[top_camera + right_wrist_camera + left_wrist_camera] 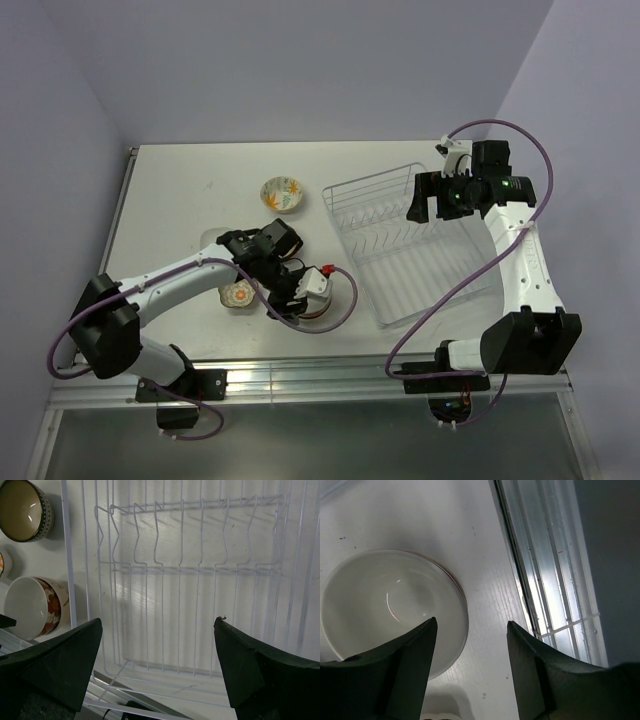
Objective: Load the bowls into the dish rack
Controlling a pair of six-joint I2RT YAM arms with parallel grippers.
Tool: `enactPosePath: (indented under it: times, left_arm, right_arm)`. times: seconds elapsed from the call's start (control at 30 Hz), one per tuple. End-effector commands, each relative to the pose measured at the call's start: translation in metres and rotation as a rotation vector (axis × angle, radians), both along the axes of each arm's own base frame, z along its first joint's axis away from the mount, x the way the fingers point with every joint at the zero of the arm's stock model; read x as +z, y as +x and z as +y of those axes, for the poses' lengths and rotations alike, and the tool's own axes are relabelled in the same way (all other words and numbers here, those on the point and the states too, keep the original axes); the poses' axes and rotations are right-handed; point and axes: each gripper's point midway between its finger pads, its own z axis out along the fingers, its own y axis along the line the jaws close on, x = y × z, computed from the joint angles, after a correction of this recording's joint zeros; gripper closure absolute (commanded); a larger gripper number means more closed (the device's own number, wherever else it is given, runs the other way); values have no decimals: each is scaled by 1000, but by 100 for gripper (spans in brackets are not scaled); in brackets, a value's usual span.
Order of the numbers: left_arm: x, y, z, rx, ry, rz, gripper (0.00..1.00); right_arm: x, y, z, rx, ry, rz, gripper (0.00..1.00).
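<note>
The left fingers [410,665], apart and holding nothing, frame the right rim of a red-edged bowl [390,595] at centre left, close to the tabletop [485,555] edge at right. The right fingers [60,660] gape wide over the dish rack [162,570], which fills the frame.

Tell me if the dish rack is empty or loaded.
Empty: the dish rack shows only bare wires, nothing inside, from above and the right wrist.
</note>
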Motion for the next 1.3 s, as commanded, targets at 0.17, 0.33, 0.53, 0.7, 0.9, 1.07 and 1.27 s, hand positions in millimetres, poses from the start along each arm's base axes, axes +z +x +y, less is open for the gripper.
enactPosePath:
  times: [0.17,0.33,0.53,0.7,0.9,1.07,1.27]
  left_arm:
    - [-12,7,-16,2,4,-31,39]
    - [-20,9,-16,-3,21,-31,41]
    - [-24,7,-17,-4,37,-9,50]
    - [-30,8,-16,-8,56,-3,58]
    - [-33,9,-16,-9,65,-2,64]
    - [-29,6,-14,-19,63,6,79]
    - [-21,3,-15,-16,48,9,97]
  right_arm:
    - [10,1,-2,-1,-20,-49,0]
    - [10,2,-3,-1,-24,-50,0]
    - [8,1,-3,0,-26,-46,0]
    - [8,2,-4,-2,-29,-46,0]
    - [11,3,-4,-8,-30,-51,0]
    - [12,2,-4,-7,-29,-53,0]
    - [12,-1,-1,7,-15,-52,0]
